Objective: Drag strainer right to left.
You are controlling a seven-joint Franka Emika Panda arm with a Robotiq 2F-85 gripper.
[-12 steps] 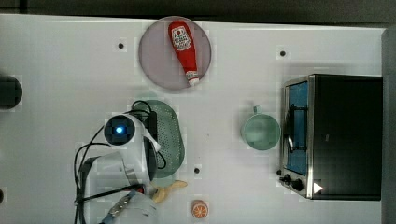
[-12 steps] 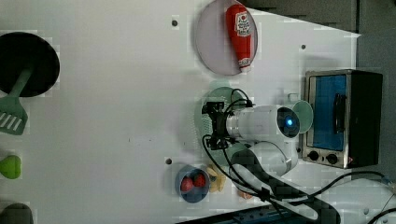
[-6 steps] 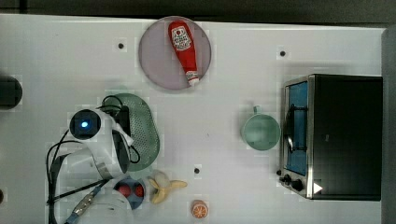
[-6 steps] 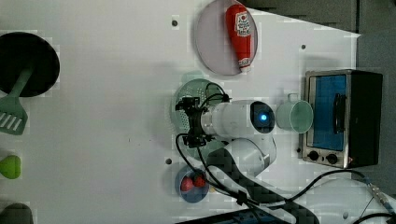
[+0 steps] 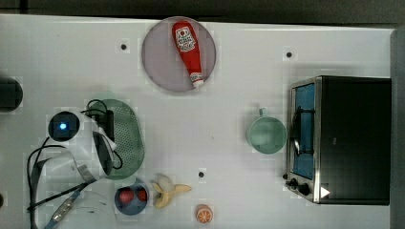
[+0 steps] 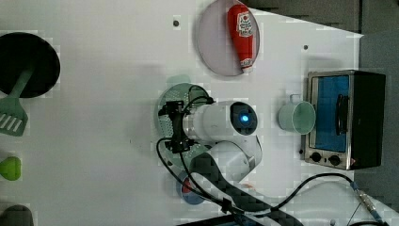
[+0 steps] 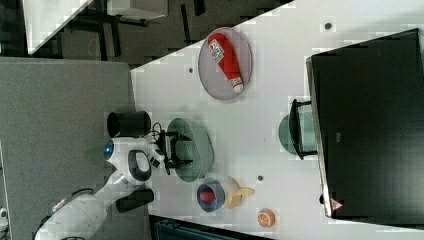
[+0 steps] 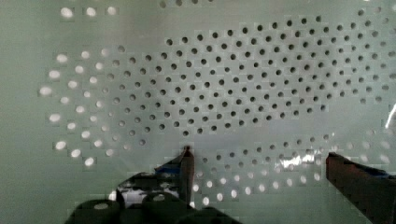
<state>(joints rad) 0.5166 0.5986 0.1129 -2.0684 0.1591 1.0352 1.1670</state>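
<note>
Wrist view puts me right down in the strainer (image 8: 224, 84), its pale green perforated floor just under the gripper (image 8: 259, 163), whose two dark fingers stand wide apart with nothing between them. From the top view the strainer (image 5: 125, 138) lies on the white table (image 5: 229, 95) with the arm over one side of it, the fingers down inside the bowl rather than clamped on the rim. It looks to me a light, stiff plastic thing, smooth underneath, so I would expect it to slide easily and perhaps swivel if pushed off centre; pressing against the inside wall, or pinching the rim, seems the sensible hold. Just beside the strainer sits a small bowl (image 5: 131, 198) of red fruit and a peeled banana (image 5: 168, 192). Further from the strainer is the plate (image 5: 160, 62) with the ketchup bottle (image 5: 187, 50), then the green mug (image 5: 266, 135), and well apart stands the toaster oven (image 5: 346, 139).
</note>
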